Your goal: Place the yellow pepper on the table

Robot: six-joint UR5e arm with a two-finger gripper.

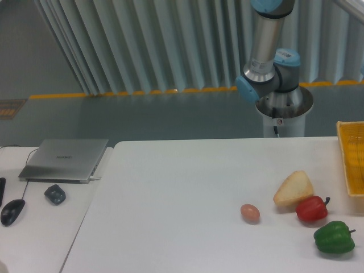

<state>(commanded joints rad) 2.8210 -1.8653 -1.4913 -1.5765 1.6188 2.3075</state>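
Laptop bears faint unreadable lettering beside the table.

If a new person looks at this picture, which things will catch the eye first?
Probably the bright food at the right of the white table: a green pepper nearest the camera, a red pepper touching a pale bread wedge, and an egg apart to their left. Behind stands the robot arm; a yellow crate sits at the right edge.

The arm and yellow crate run off frame.
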